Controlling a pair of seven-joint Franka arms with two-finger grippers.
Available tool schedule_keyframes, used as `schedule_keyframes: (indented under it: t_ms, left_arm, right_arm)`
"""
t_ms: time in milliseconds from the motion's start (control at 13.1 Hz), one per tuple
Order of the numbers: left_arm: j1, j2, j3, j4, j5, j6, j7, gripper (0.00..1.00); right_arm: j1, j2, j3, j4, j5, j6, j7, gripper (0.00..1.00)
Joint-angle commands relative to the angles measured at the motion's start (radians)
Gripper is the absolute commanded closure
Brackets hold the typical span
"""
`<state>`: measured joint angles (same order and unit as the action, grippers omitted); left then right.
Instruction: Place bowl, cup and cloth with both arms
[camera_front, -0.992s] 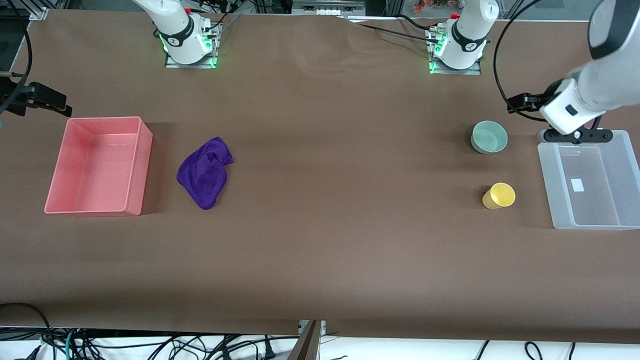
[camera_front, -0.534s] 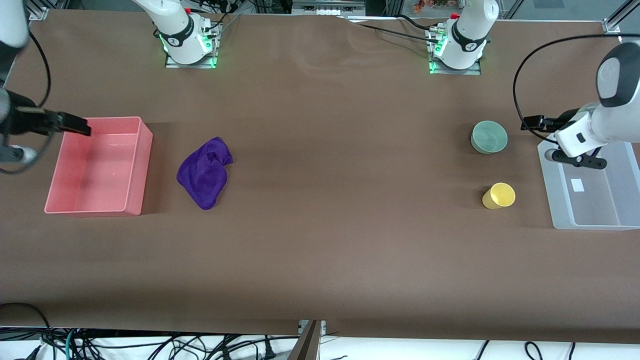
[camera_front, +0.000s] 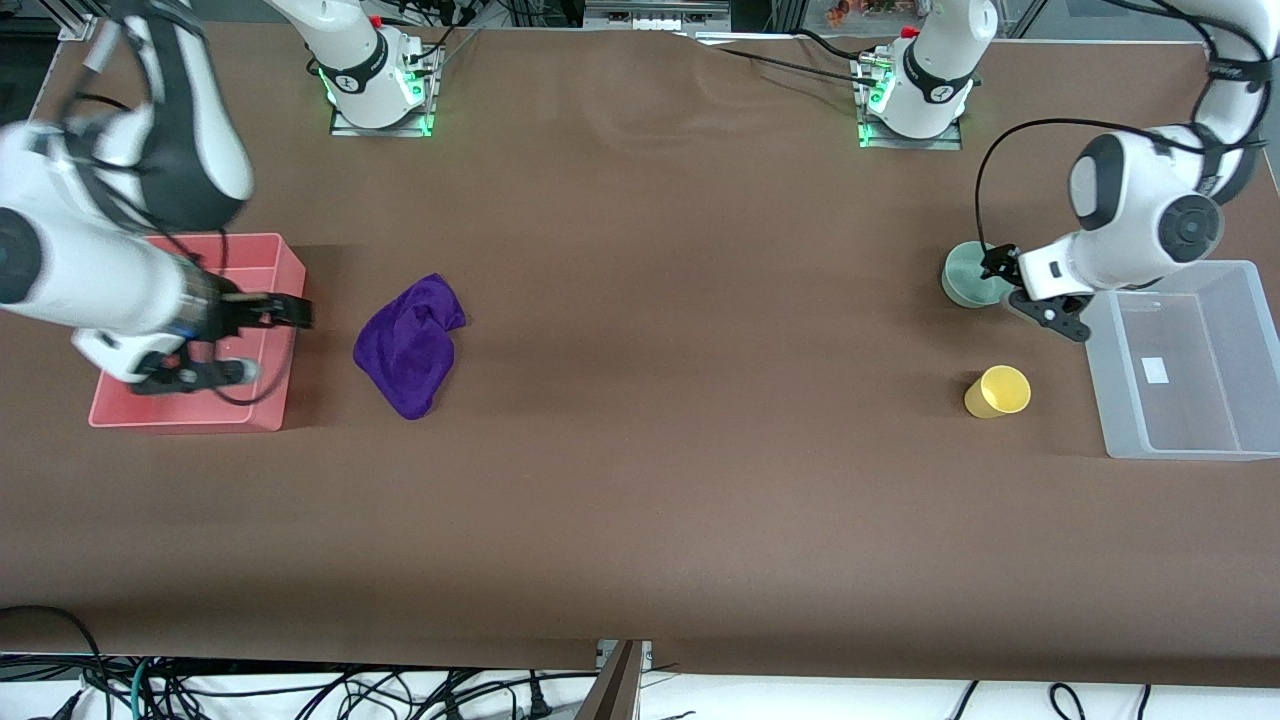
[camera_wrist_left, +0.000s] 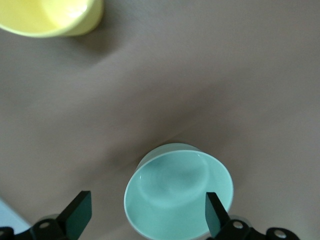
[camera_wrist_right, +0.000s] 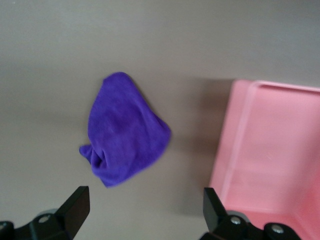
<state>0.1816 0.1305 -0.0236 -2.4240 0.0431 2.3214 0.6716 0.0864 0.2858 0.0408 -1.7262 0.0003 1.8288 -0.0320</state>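
Observation:
The mint-green bowl stands upright on the table toward the left arm's end. My left gripper hangs open just above it; in the left wrist view the bowl lies between the spread fingers of the gripper. The yellow cup stands nearer the front camera than the bowl and shows in the left wrist view. The purple cloth lies crumpled toward the right arm's end. My right gripper is open and empty over the pink bin's edge beside the cloth.
A pink bin sits at the right arm's end of the table, also in the right wrist view. A clear plastic bin sits at the left arm's end, beside the cup and bowl.
Both arms have swung in from the table's ends. The left gripper moved from over the clear bin to over the bowl. The right gripper moved across the pink bin toward the cloth.

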Motion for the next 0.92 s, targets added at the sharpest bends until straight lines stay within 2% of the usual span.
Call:
schedule_keyframes:
  t_ms: [0,76,153,229,305,458,534,840]
  left_arm:
    - [0.038,0.060,-0.010,-0.009,0.018,0.101,0.187,0.00]
    - [0.041,0.073,-0.009,-0.009,0.018,0.102,0.244,0.00]
    - [0.047,0.092,-0.010,-0.009,0.018,0.105,0.261,0.04]
    - [0.051,0.112,-0.010,-0.007,0.018,0.107,0.276,0.24]
    - [0.053,0.126,-0.010,-0.007,0.018,0.108,0.302,0.54]
    - [0.053,0.133,-0.010,-0.003,0.018,0.108,0.339,0.97]
    - [0.053,0.133,-0.010,0.002,0.018,0.108,0.361,1.00]
    - [0.053,0.126,-0.010,0.022,0.018,0.098,0.404,1.00]
  right_arm:
    - [0.003,0.041,0.040,-0.107,0.009,0.163,0.006,0.00]
    - [0.004,0.074,0.060,-0.118,0.009,0.203,0.006,0.00]
    - [0.013,0.113,0.073,-0.121,0.009,0.231,0.006,0.00]
    - [0.025,0.139,0.074,-0.124,0.009,0.250,0.006,0.00]
    - [0.035,0.153,0.074,-0.144,0.009,0.271,0.006,0.00]
    - [0.046,0.159,0.074,-0.209,0.009,0.326,0.006,0.00]
    - [0.046,0.161,0.074,-0.228,0.009,0.325,0.006,0.00]
    - [0.050,0.188,0.076,-0.279,0.009,0.297,0.006,0.00]
